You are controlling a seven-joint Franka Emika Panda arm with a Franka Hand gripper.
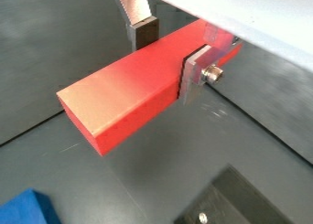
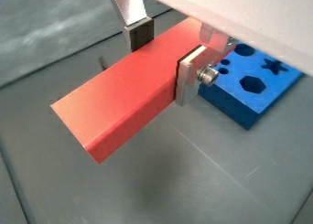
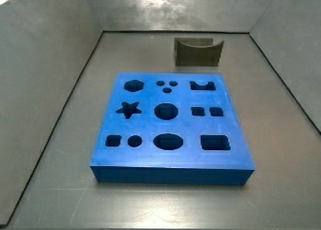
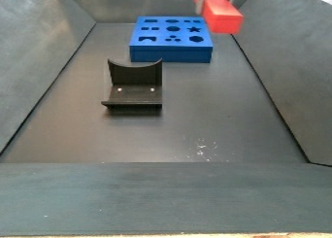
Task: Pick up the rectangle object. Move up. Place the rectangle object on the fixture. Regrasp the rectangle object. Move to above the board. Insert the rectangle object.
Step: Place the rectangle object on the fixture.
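Gripper (image 1: 167, 56) fingers are seen closed on the block (image 1: 134, 95) in a wrist view, one silver plate pressed to each long side, most of the block's length projecting beyond them above the grey floor. The same clamped hold on the block (image 2: 123, 104) is shown by the gripper (image 2: 166, 54) in a wrist view, with the board (image 2: 251, 86) beneath. In a side view, the board (image 3: 171, 127) and fixture (image 3: 198, 53) are seen on the floor. In a side view, the block (image 4: 220, 11) is held aloft beside the board (image 4: 173, 38), well apart from the fixture (image 4: 134, 86).
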